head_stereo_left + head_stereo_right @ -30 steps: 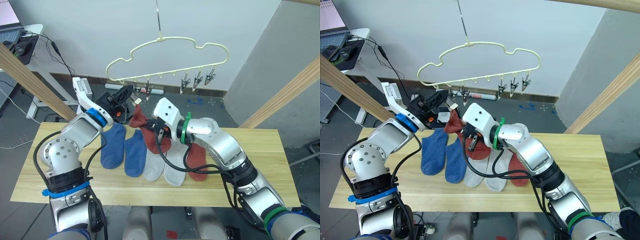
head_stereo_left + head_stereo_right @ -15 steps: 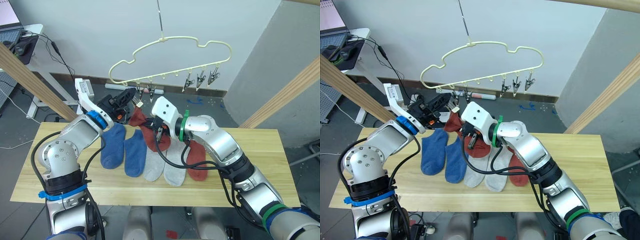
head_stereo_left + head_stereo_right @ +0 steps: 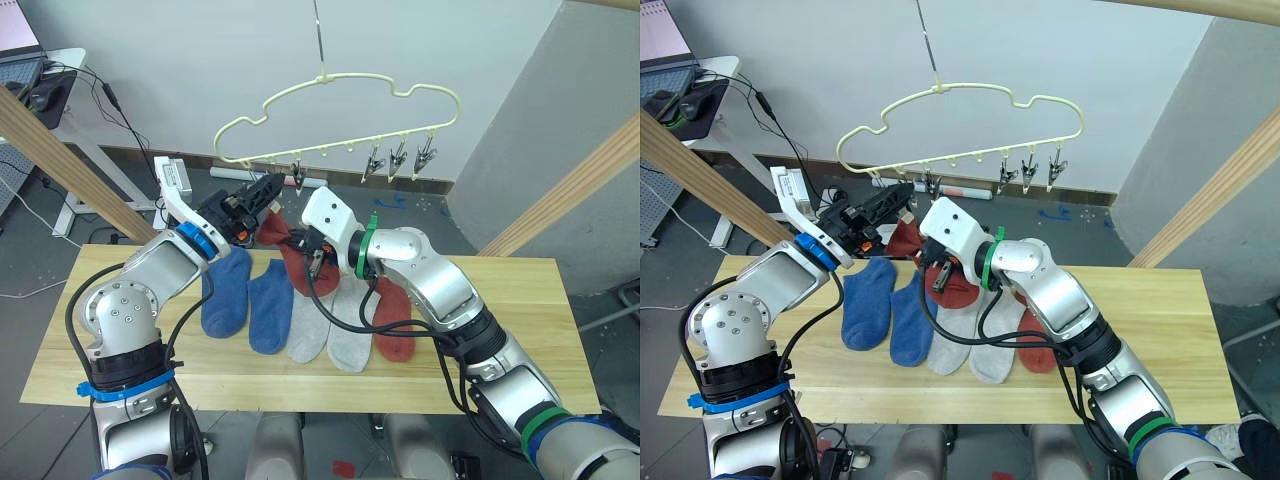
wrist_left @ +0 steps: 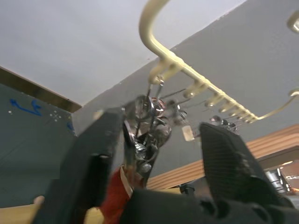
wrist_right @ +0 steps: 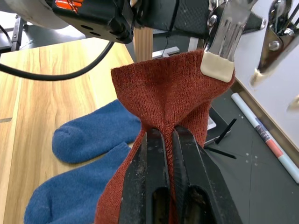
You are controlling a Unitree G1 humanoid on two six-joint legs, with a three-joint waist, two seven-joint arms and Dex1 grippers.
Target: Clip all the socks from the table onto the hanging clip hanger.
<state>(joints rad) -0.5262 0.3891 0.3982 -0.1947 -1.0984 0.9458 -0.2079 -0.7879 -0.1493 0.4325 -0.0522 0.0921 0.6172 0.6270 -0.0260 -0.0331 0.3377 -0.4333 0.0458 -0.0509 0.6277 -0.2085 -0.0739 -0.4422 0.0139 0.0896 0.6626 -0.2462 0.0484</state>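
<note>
The cream clip hanger (image 3: 340, 85) hangs from a thin hook above the table (image 3: 520, 320). My right gripper (image 5: 161, 135) is shut on a rust red sock (image 5: 163, 93) and holds it up under the hanger's left end. A metal clip (image 5: 219, 51) sits on that sock's top edge. My left gripper (image 4: 161, 123) stands open, one finger on each side of this clip (image 4: 147, 130). On the table lie two blue socks (image 3: 225, 290), two light grey socks (image 3: 330, 335) and another rust red sock (image 3: 393, 320).
Three free clips (image 3: 398, 160) hang at the hanger's right end. Slanted wooden poles (image 3: 60, 160) (image 3: 570, 190) flank the table. A desk with cables (image 3: 40, 80) stands at the back left. A long white tube lies on the floor beyond the table.
My left gripper's fingers have spread apart from around the clip. The hanger has swung slightly. My right gripper has shifted the red sock a little.
</note>
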